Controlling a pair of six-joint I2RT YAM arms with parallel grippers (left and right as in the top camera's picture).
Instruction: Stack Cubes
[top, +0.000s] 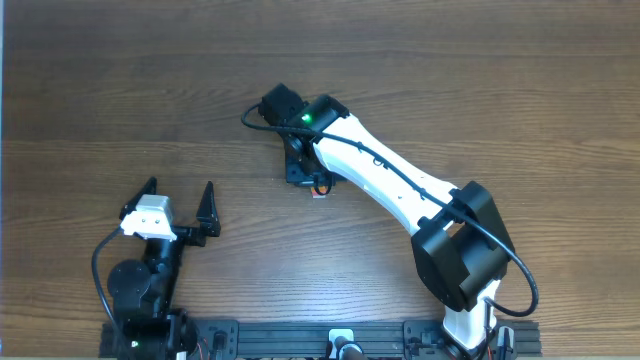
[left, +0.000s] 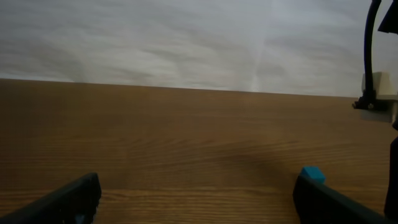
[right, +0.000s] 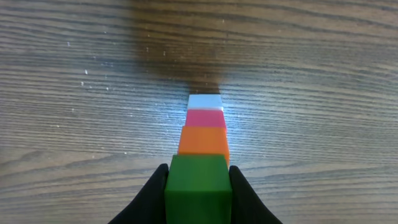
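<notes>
From above, my left claw (top: 179, 192) is held spread wide near my base above the wooden table (top: 100, 80). My right claw (top: 302, 166) hangs mid-table.

Left wrist: my fingers stand far apart, high over the wood.

Right wrist: I pinch the green cube (right: 198, 190), topmost over the orange cube (right: 203, 142), pink cube (right: 205, 117) and white cube (right: 205, 101).
</notes>
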